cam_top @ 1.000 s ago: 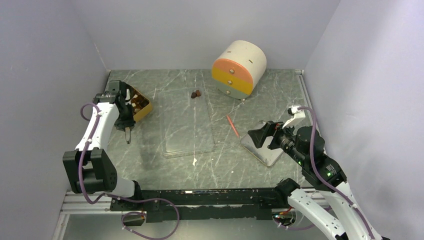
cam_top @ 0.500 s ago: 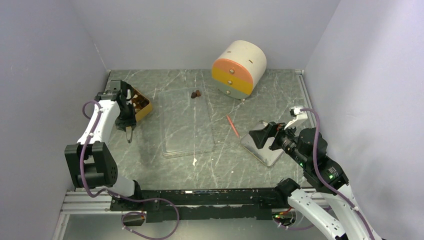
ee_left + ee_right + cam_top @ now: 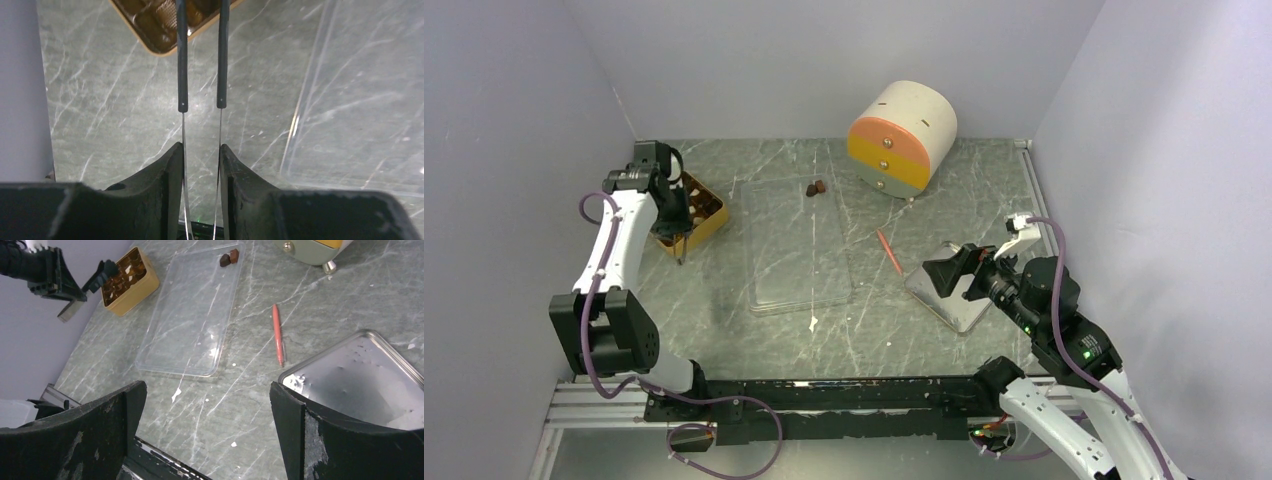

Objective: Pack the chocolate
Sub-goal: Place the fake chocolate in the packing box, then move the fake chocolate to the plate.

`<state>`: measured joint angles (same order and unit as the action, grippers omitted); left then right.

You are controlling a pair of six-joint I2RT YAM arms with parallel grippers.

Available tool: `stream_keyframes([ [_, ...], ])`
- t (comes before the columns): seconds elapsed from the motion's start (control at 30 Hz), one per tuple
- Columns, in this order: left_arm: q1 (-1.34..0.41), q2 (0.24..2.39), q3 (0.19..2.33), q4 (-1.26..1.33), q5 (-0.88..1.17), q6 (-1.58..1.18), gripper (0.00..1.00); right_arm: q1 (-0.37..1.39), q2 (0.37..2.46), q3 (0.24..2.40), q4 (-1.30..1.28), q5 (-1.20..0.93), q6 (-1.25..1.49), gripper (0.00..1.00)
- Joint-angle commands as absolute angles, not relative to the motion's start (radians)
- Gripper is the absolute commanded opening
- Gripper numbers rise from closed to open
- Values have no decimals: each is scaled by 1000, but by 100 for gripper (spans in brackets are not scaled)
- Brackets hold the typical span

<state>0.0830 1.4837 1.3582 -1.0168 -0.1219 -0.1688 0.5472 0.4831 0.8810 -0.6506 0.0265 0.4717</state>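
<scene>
Two brown chocolate pieces lie at the far end of a clear plastic tray; they also show in the right wrist view. More chocolate sits in the golden-brown compartmented tray at the far left. My left gripper is shut on thin tweezers. The tweezers reach over the golden tray's near corner, and their tips are cut off at the top of the left wrist view. My right gripper is open and empty, held above the table's right side.
A thin orange-red stick lies right of the clear tray. A shiny metal tin lies under my right gripper. A cream, orange and yellow cylinder stands at the back. The left wall is close to the golden tray.
My left gripper has moved away from me with the tweezers, from the bare table to the golden tray's near corner. The right arm has barely moved.
</scene>
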Motion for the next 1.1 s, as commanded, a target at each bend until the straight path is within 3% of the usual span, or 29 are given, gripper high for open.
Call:
stream_keyframes([
  [0.0,77,1445,1452,-1001,-34,-134,33,552,483,897,-639,63,468,100],
  [0.5,-264,1559,1526,-849,15,-102,34,553,545,901,-638,123,464,100],
  [1.07,-374,1805,1534,-707,2,-25,36,553,566,926,-638,163,477,99],
])
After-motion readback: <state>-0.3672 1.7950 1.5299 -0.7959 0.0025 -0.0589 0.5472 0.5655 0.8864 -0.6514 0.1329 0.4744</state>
